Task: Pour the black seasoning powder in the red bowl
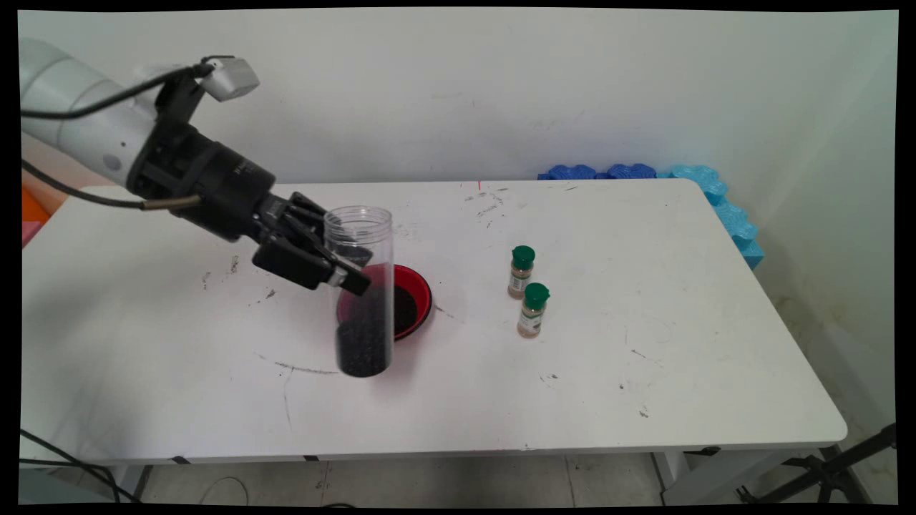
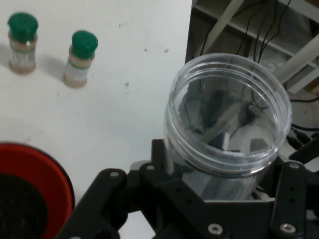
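Black two-finger pincer [image 1: 343, 268] pinching tall clear plastic jar [image 1: 363, 300] by its upper part, jar upright, lower part filled with dark beans. Just behind jar, red bowl [image 1: 422, 290] with dark contents on white tabletop [image 1: 644, 372]. Two small green-capped spice bottles [image 1: 528, 290] stand to the right, apart.

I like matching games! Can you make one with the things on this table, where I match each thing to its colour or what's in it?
Things:
1. clear jar
2. bowl
3. spice bottle lids
4. pincer

Descriptions:
A. red rim
B. green
C. black, clamped on the jar
D. see-through, dark beans at the bottom

Pairs: 1-D, 2-A, 3-B, 4-C
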`<state>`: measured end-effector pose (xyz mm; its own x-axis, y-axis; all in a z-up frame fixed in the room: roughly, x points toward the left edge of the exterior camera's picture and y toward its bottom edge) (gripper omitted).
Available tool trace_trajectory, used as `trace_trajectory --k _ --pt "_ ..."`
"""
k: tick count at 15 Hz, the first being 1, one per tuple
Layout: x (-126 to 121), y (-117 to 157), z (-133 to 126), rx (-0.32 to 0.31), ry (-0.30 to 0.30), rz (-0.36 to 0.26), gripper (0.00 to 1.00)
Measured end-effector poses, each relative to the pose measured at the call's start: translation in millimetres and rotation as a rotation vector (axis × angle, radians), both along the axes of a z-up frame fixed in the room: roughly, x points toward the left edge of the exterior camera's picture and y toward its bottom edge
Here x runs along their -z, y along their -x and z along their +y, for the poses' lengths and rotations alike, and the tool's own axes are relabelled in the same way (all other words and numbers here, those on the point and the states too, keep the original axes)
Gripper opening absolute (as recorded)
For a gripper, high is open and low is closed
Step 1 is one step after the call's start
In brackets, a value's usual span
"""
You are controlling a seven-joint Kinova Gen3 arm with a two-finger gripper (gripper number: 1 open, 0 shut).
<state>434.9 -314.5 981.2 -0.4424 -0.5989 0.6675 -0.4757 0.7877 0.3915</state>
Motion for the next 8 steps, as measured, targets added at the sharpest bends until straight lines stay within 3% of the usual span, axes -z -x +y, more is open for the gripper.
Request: trace_trajectory --k 8 --pt "-1.7 -18.2 4.0 -0.205 -0.330 0.028 0.00"
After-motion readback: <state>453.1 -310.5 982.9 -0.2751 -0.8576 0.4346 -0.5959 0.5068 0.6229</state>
